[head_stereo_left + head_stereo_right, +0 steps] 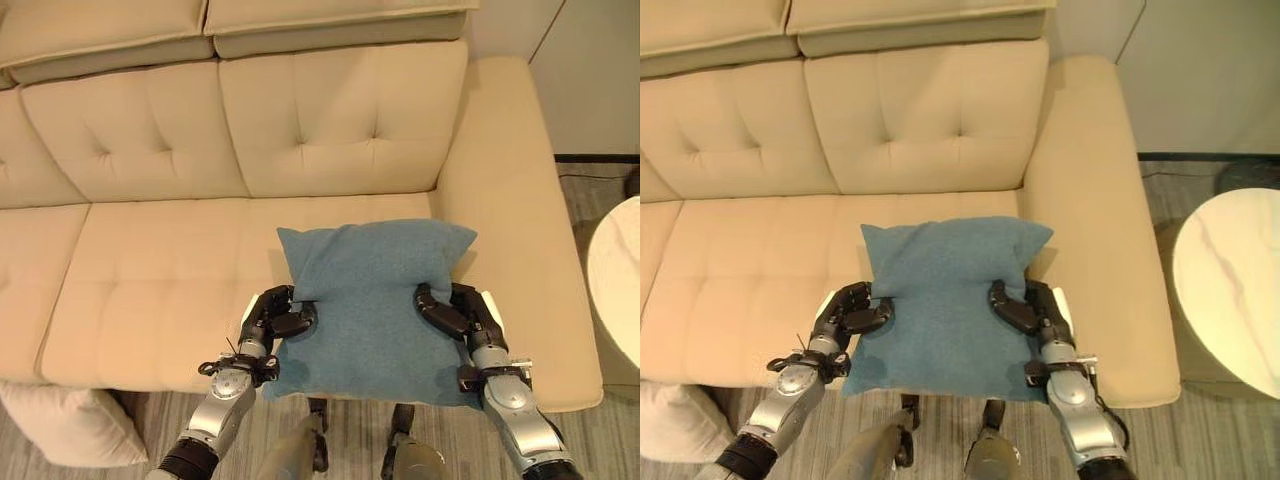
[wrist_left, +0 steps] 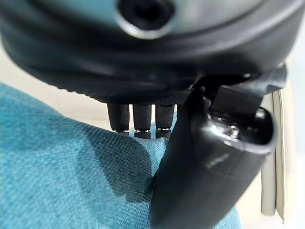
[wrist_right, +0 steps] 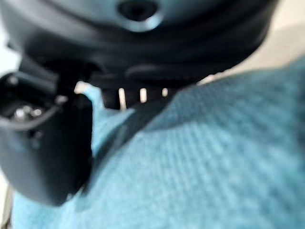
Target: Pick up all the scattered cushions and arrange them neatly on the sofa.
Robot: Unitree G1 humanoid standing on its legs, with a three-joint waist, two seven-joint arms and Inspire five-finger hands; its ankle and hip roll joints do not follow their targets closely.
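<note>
The blue cushion (image 1: 370, 300) is held above the sofa (image 1: 150, 270) seat at its right end, its near edge overhanging the front, its far corners close to the backrest and armrest. The left hand (image 1: 280, 315) and right hand (image 1: 450, 310) pinch its two sides, fingers and thumbs curled into the fabric. I judge this the placing step: next the cushion needs standing against the backrest before the hands let go. A cream cushion (image 1: 65, 425) waits on the floor, lower left.

No legible text, labels, numbers or signs anywhere: blue cushion (image 1: 368, 310), beige sofa (image 1: 150, 270) and round white counter (image 1: 615, 290) all carry plain, unmarked surfaces.
</note>
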